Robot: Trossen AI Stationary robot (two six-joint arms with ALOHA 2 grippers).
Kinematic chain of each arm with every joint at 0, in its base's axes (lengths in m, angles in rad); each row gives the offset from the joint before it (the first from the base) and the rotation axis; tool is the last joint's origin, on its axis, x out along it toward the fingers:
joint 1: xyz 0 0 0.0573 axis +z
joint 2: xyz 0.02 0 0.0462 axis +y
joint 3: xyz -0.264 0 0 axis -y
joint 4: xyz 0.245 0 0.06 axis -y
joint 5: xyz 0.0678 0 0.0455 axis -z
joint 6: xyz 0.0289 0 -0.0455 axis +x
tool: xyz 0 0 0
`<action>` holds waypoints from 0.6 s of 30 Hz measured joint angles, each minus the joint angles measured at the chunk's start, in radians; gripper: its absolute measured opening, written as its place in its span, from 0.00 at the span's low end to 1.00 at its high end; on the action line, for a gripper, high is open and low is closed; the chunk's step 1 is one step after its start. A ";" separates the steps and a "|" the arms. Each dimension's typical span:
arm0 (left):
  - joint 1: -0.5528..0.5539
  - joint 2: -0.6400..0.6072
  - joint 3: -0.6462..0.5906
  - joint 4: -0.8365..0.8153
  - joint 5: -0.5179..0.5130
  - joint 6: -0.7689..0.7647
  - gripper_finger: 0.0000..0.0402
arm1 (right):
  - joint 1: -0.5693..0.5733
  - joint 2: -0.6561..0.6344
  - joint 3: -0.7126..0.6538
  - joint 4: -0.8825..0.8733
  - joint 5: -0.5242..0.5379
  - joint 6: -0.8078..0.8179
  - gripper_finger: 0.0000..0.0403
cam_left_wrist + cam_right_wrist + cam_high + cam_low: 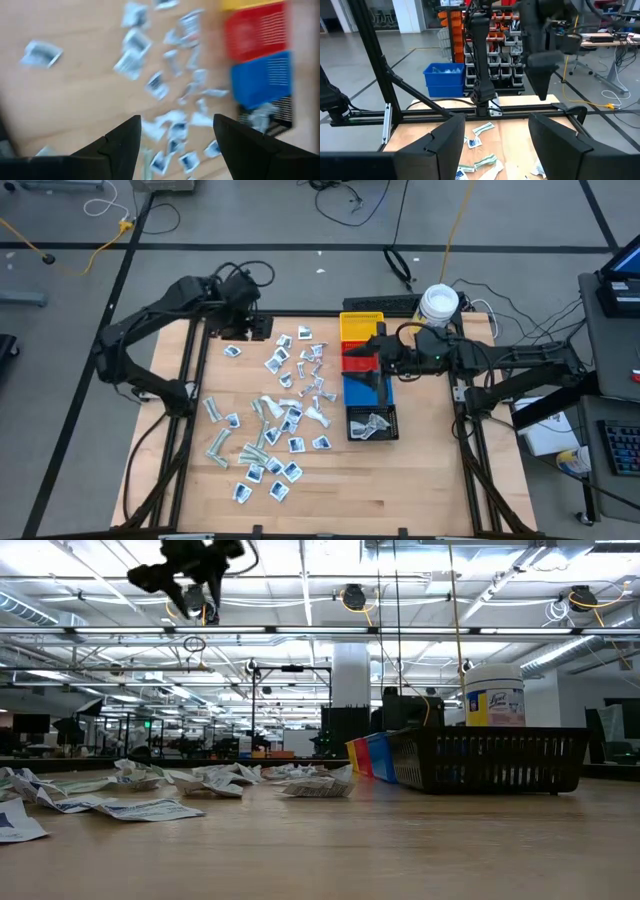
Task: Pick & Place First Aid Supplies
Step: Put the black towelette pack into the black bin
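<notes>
Wooden surface (420, 480) framed by dark rails. First aid supplies (275, 415) scattered loose across the left and centre of the surface: small white squares with blue marks, pale green long wrappers, white sachets, some overlapping, most lying flat. Seen from table height as a low ragged spread of packets (130, 795) to the left of the bins.

Row of four bins right of centre, touching end to end: yellow bin (361, 326) farthest back, then red bin (352, 362), blue bin (358, 392), and black bin (372, 423) nearest the front edge. A few white packets (371, 424) inside the black bin. White jar (438, 304) with yellow label upright just behind and right of the yellow bin.

Left end effector (175, 145) raised above the back left part of the surface, angled toward the scattered supplies and bins. Fingers (125, 142) spread well apart, nothing between them.

Right end effector (495, 142) raised over the bin row, about at the red and blue bins, facing across the surface toward the left arm. Fingers (452, 137) spread well apart, nothing gripped. Left arm (480, 60) and a few packets (482, 129) visible beyond it, on the far side of the surface.
</notes>
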 joint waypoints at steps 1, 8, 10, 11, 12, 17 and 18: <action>0.011 0.013 0.000 -0.027 0.002 -0.002 0.64 | 0.000 0.000 0.000 0.000 0.000 -0.002 0.54; 0.041 0.108 0.000 -0.099 0.011 0.003 0.64 | 0.000 0.000 0.000 0.000 0.000 -0.043 0.54; 0.038 0.142 0.000 -0.098 -0.008 0.014 0.64 | 0.000 0.000 0.000 0.000 0.000 -0.045 0.54; 0.034 0.163 0.000 -0.096 -0.014 0.020 0.64 | 0.000 0.000 0.000 0.000 -0.001 -0.045 0.54; 0.030 0.184 0.000 -0.094 -0.020 0.026 0.64 | 0.001 0.000 0.000 0.000 -0.001 -0.047 0.54; 0.014 0.280 0.000 -0.085 -0.064 0.047 0.64 | 0.001 0.000 0.000 0.000 -0.016 -0.093 0.54; 0.009 0.297 -0.001 -0.081 -0.083 0.052 0.64 | 0.001 0.000 0.000 0.000 -0.025 -0.104 0.54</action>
